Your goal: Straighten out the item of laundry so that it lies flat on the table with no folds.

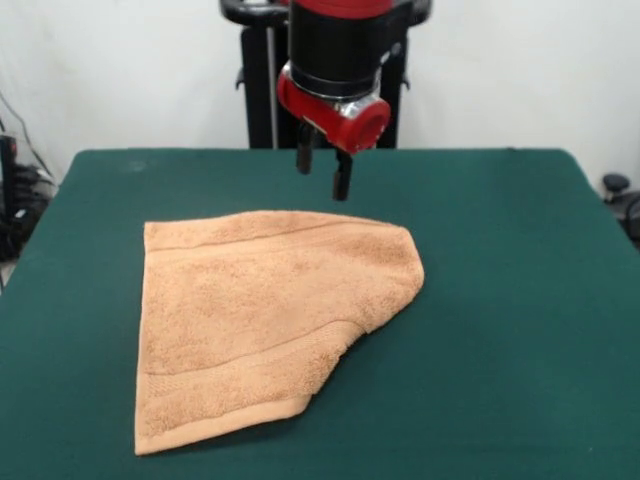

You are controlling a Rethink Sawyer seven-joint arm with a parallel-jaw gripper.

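Towel point(265, 325) lies on the green table point(520, 330), a little left of centre and toward the near edge. It is not spread out: its right side is folded over, so the outline is a lopsided shape rather than a rectangle. The left edge runs straight from the far-left corner down to the near-left corner. The far edge slants gently to a rounded fold at the right. From that fold the edge cuts back diagonally toward the near side, ending in a blunt corner near the bottom. A ribbed band crosses the cloth close to the far edge, and another crosses it close to the near edge, bending where the folded layer overlaps.

Gripper point(322, 172) hangs above the table just beyond the towel's far edge, apart from the cloth and holding nothing. Its two dark fingers point(342, 176) point down with a wide gap between them. The red and black arm point(340, 60) descends from the top of the view.
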